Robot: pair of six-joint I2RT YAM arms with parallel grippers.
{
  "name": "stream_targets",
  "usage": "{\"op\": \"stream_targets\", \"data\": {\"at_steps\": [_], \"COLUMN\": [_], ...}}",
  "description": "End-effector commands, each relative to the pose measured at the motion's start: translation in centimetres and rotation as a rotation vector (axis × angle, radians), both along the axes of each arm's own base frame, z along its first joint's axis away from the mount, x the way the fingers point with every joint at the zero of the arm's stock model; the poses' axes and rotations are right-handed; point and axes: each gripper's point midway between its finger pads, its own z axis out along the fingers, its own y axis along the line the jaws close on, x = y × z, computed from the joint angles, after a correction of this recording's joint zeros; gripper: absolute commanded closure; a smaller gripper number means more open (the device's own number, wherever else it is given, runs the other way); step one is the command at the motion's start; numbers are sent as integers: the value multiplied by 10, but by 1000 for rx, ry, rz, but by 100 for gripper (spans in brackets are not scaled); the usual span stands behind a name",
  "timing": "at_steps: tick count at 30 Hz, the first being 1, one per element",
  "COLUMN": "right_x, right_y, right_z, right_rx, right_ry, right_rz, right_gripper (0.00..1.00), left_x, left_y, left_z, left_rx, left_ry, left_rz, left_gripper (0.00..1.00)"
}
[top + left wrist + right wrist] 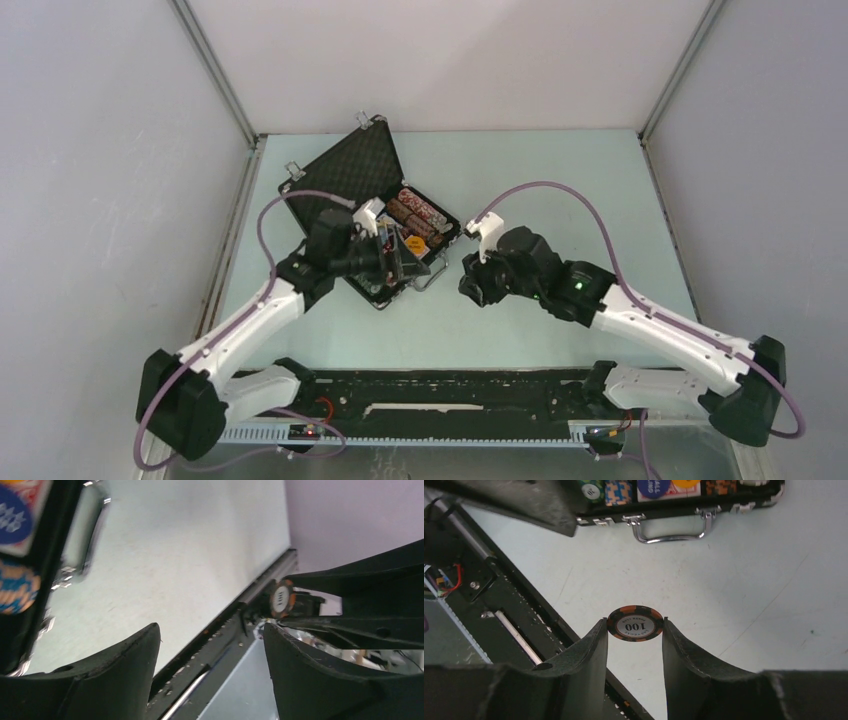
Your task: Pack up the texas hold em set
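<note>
The black briefcase (352,170) lies open at the back left, lid raised. Rows of poker chips (422,212) fill its tray. My right gripper (635,622) is shut on one black-and-orange poker chip (635,626) marked 100, pinched by its edges at the fingertips and held above the table in front of the case's silver handle (672,529). My left gripper (211,630) stands open with nothing between its fingers, over the case's near corner (400,262). In the left wrist view the held chip (281,598) shows its face at a slant to the right. Blue and orange round buttons (15,545) show in the case.
The pale green table (520,330) extends right of and in front of the case. A black rail (450,400) with the arm bases runs along the near edge. White walls with metal posts (215,70) enclose the table on three sides.
</note>
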Motion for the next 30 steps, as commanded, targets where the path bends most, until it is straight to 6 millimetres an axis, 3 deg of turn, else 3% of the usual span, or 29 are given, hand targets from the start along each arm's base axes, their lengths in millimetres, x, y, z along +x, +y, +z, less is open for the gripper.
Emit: {"op": "stream_targets", "data": {"at_steps": [1,5,12,22,30], "right_x": [-2,-11,-15,-11,-11], "right_y": [4,3,3,7,7], "right_z": [31,41,40,35,33], "right_rx": [28,43,22,4,-5], "right_ry": [-154,-185,-202,-205,-202], "right_rz": [138,167,164,155,152], "right_gripper": [66,67,67,69,69], "left_x": [-5,-13,-20,-33,-41], "left_y": [-34,-57,-80,-90,-101], "left_z": [73,89,74,59,55], "left_rx": [-182,-211,-132,-43,-42], "left_ry": [-79,-77,-34,-32,-20], "left_rz": [-185,-256,-347,-416,-449], "left_gripper": [21,27,47,50,60]}}
